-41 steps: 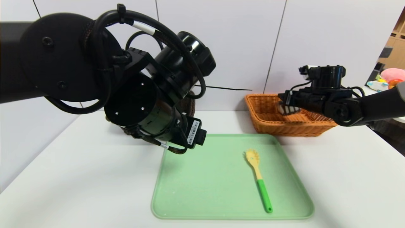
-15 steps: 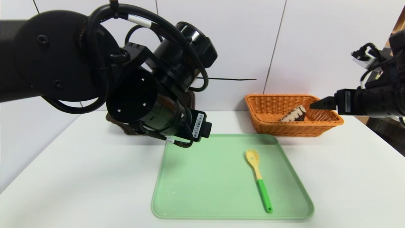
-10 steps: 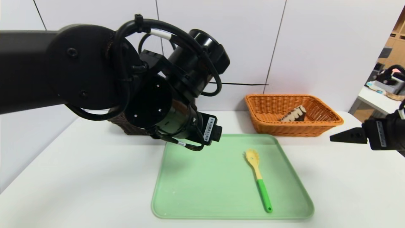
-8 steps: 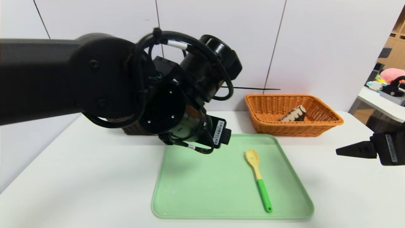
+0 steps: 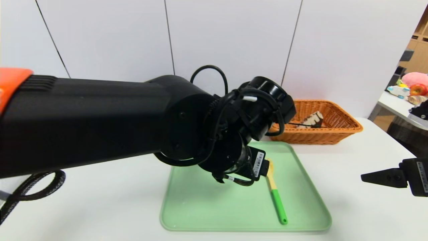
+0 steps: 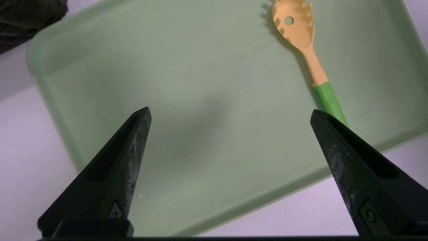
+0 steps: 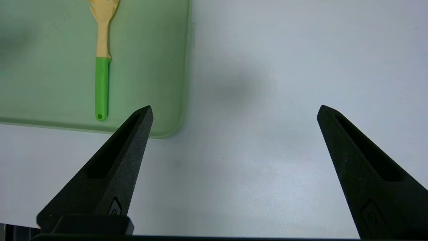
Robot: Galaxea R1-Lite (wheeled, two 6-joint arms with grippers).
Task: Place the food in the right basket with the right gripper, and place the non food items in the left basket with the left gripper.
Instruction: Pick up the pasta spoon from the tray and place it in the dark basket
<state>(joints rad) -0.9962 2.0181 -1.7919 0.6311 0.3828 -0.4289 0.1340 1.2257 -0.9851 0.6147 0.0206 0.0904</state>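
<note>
A pasta spoon (image 5: 277,204) with a yellow head and a green handle lies on the green tray (image 5: 187,217), right of its middle. My left gripper (image 6: 230,110) hangs open over the tray. The spoon (image 6: 307,57) is ahead of it, and its handle runs down to one fingertip. In the head view my left wrist covers the spoon's head. A brown-and-cream slice of food (image 5: 311,119) lies in the orange right basket (image 5: 334,129). My right gripper (image 5: 362,176) is open and empty, over the bare table right of the tray (image 7: 167,127). The left basket shows only as a dark corner (image 6: 23,20).
My left arm (image 5: 100,124) fills the left half of the head view and hides the table's back left. The white wall stands close behind the baskets. A side table with toys (image 5: 413,87) is at the far right.
My left arm has swung right and down from the back left to above the tray beside the spoon. My right gripper has moved from beside the orange basket toward the table's right edge.
</note>
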